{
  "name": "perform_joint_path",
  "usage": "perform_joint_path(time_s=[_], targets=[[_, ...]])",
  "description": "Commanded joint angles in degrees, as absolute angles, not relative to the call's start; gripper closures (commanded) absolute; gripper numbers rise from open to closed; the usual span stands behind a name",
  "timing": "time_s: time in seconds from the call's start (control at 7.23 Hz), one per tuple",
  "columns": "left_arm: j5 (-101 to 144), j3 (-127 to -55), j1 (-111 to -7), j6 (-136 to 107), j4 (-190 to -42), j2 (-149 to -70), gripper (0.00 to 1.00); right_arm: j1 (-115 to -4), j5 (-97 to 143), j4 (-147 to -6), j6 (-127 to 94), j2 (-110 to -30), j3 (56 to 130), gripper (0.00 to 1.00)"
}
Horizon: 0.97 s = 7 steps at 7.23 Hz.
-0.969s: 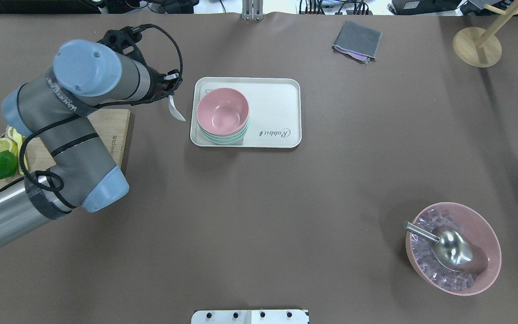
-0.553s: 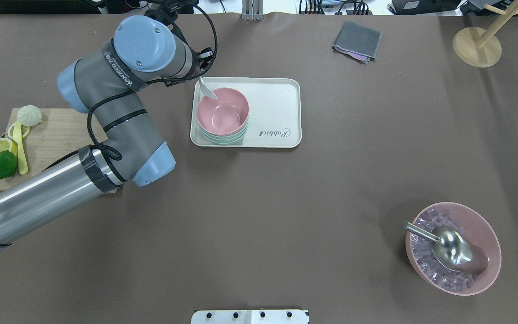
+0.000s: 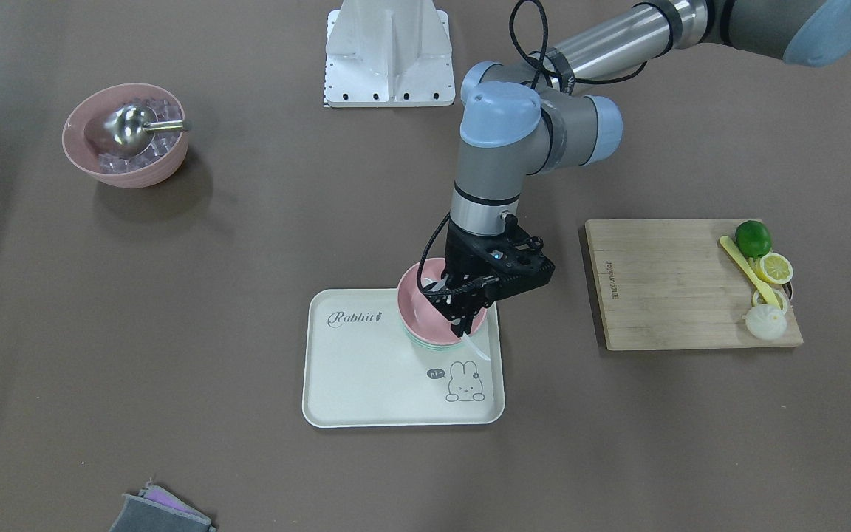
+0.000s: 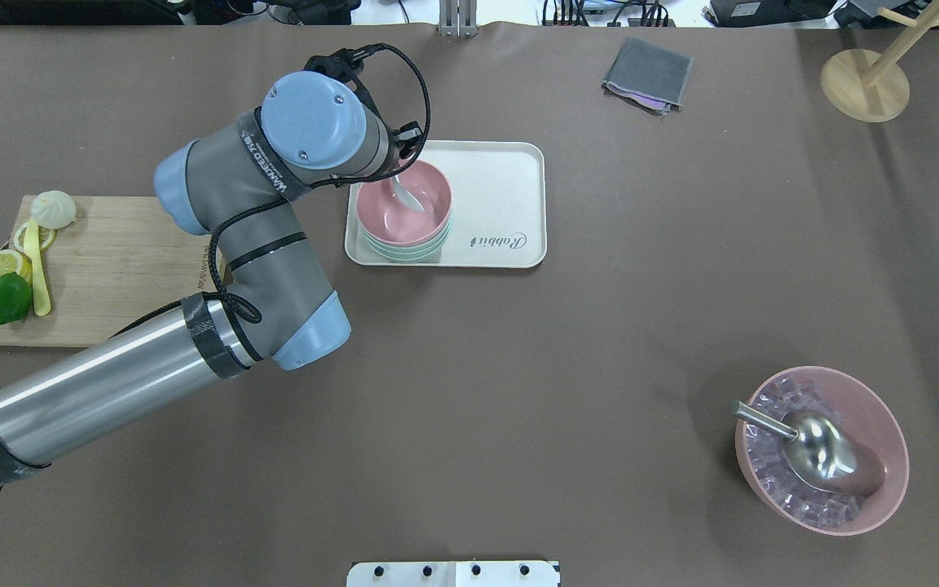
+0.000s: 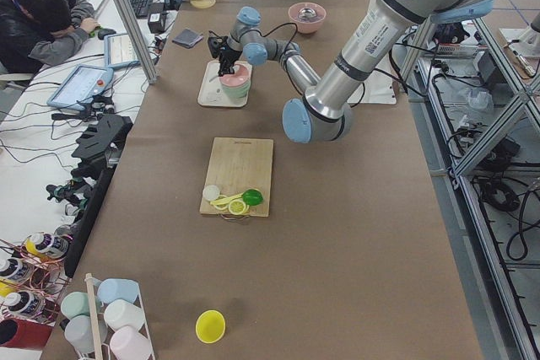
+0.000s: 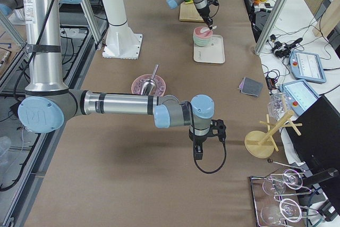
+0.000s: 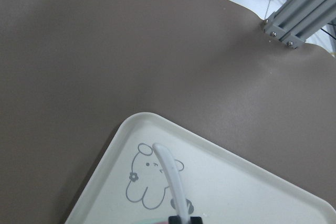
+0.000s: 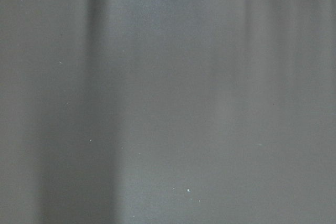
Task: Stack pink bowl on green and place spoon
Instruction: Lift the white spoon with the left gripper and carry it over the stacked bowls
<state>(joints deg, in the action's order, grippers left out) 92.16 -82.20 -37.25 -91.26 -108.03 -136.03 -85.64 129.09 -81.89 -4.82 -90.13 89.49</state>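
A pink bowl (image 4: 396,218) sits stacked on green bowls (image 4: 404,253) at the left end of a white tray (image 4: 502,196). My left gripper (image 3: 462,325) is above the stack's far rim and is shut on a white spoon (image 4: 409,196). The spoon's scoop end hangs inside the pink bowl (image 3: 419,299), and its other end sticks out over the tray (image 3: 479,349), as the left wrist view (image 7: 170,174) also shows. I cannot tell whether the spoon touches the bowl. My right gripper (image 6: 197,155) shows only in the exterior right view, far from the tray; I cannot tell whether it is open or shut.
A wooden cutting board (image 4: 111,261) with a lime, lemon slices, a yellow-green stick and a round white thing lies left of the tray. A pink bowl of ice with a metal scoop (image 4: 820,448) stands at the near right. A grey cloth (image 4: 647,75) and a wooden stand (image 4: 865,81) are at the far side.
My left arm has swung right, from beside the tray to over the stacked bowls, carrying the white spoon. The spoon's scoop end has gone from the bowl's rim to inside the pink bowl.
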Motion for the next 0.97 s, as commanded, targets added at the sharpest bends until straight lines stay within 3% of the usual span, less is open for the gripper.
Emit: perform_joint_path(time_s=[0.0, 0.14, 0.28, 0.42, 0.69, 0.83], targets=[[90.70, -82.79, -35.69, -91.23, -108.02, -135.88, 1.00, -85.69, 129.20, -82.00, -4.83, -89.91, 89.56, 0.00], [90.62, -82.79, -35.68, -90.97, -108.97, -135.70, 0.82, -85.69, 129.20, -82.00, -4.83, -90.09, 89.56, 0.00], [89.57, -82.79, -35.68, -90.97, -111.51, -134.92, 0.56, -85.69, 129.20, -82.00, -4.83, -90.09, 89.56, 0.00], [89.13, -82.71, -35.68, -90.97, -117.54, -133.17, 0.41, -85.69, 129.29, -81.91, -4.92, -90.09, 89.56, 0.00], [88.95, -82.53, -35.68, -90.70, -123.31, -131.13, 0.24, -85.69, 129.29, -81.83, -4.92, -89.91, 89.56, 0.00], [89.21, -82.96, -35.86, -86.96, -122.96, -131.05, 0.02, -85.69, 129.20, -81.91, -4.92, -89.91, 89.56, 0.00]])
